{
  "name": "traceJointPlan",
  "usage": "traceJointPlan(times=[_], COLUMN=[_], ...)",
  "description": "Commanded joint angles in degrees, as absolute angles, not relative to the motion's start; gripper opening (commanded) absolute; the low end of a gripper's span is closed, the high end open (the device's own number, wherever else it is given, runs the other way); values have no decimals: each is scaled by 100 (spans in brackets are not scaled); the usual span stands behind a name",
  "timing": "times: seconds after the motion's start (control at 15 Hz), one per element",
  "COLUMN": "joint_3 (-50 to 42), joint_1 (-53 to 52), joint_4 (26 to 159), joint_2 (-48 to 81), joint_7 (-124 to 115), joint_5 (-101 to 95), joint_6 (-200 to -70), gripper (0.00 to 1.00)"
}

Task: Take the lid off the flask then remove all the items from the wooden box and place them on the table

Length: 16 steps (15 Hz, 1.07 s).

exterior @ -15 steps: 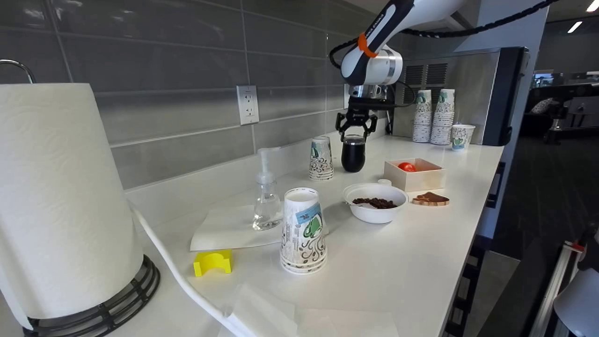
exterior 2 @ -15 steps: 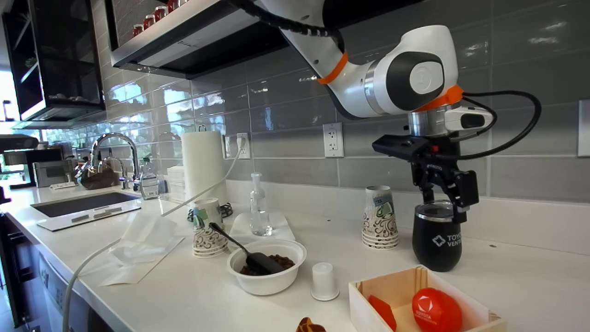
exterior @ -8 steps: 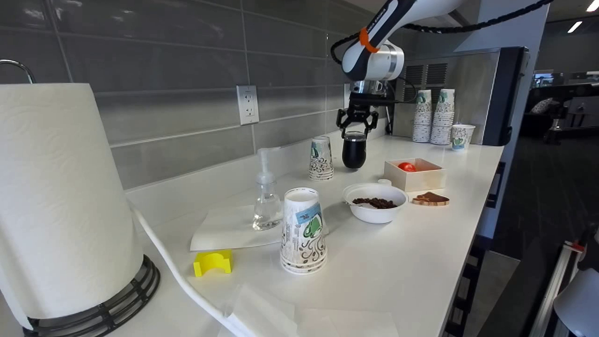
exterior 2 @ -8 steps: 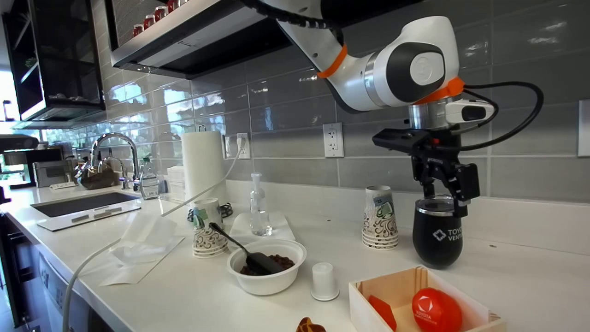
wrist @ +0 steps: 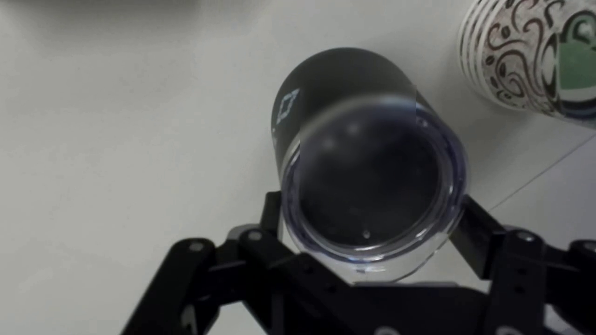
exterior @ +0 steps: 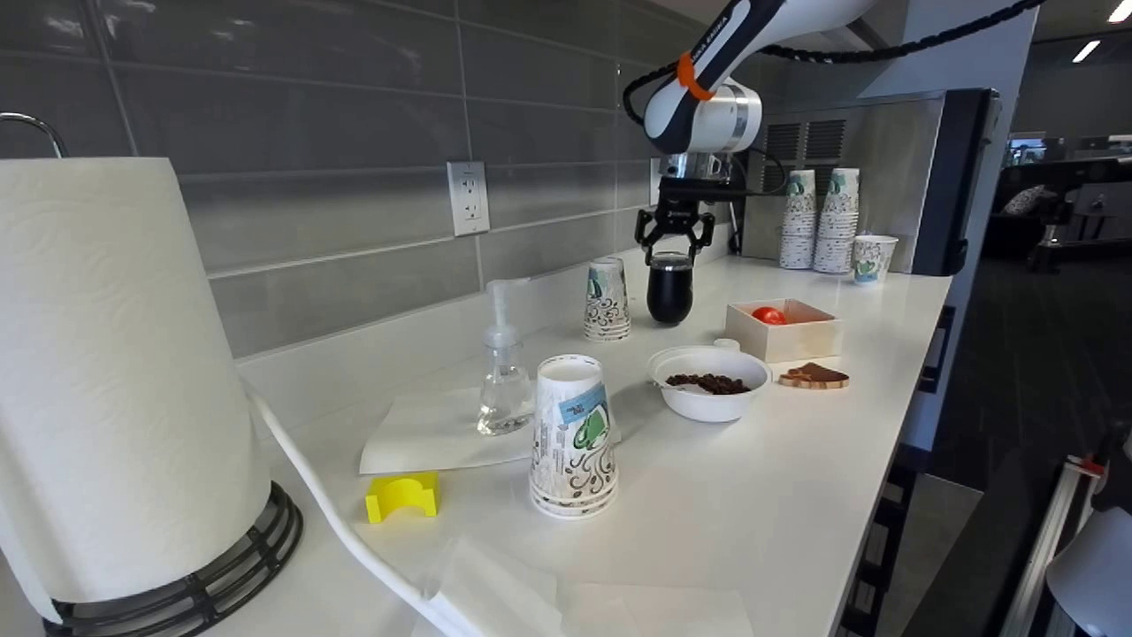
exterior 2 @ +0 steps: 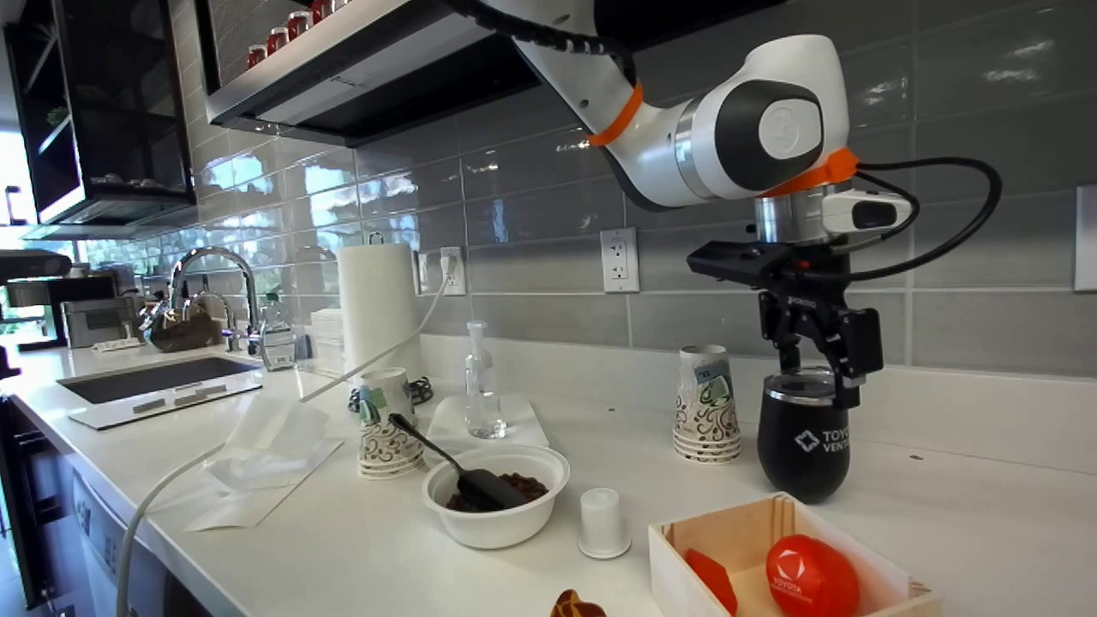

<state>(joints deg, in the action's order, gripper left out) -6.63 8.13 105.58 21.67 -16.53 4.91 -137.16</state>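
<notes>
The black flask (exterior 2: 804, 446), steel-rimmed, stands upright near the back wall; in the wrist view the flask (wrist: 344, 70) runs away under its clear lid (wrist: 368, 252). My gripper (wrist: 370, 207) is shut on it from both sides, its pads at the lid's edge. Whether they press the lid alone or the rim too, I cannot tell, nor whether the base touches the table (exterior: 743, 513). The lid sits on the flask. The pale wooden box (exterior 2: 673, 570) holds a red rounded item (exterior 2: 810, 578) and a flat red item (exterior 2: 711, 583); the exterior view crops its near part.
Close to the flask is a stack of patterned cups (exterior 2: 707, 411). A white bowl (exterior: 707, 407) with brown bits and a black spoon (exterior 2: 484, 488), a small white cup (exterior 2: 603, 523) and a brown piece (exterior: 812, 377) lie around the box. A soap dispenser (exterior: 504, 389) stands farther off.
The flask has moved together with my gripper: up slightly half a second ago, then down and a little sideways toward the cup stack. The box and its items have not moved.
</notes>
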Motion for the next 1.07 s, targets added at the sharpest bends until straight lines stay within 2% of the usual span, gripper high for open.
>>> traceJointPlan(times=[0.0,0.33,0.47,0.6,1.0], joint_3=[-760,-823,-844,-865,-893], joint_1=[650,564,555,550,549], joint_4=[10523,10537,10557,10578,10611], joint_2=[2278,2259,2230,2199,2170], joint_7=[-1803,-1894,-1911,-1933,-1947], joint_5=[424,334,326,320,326], joint_6=[-13764,-13750,-13753,-13743,-13759], gripper=[63,63,97,100,100])
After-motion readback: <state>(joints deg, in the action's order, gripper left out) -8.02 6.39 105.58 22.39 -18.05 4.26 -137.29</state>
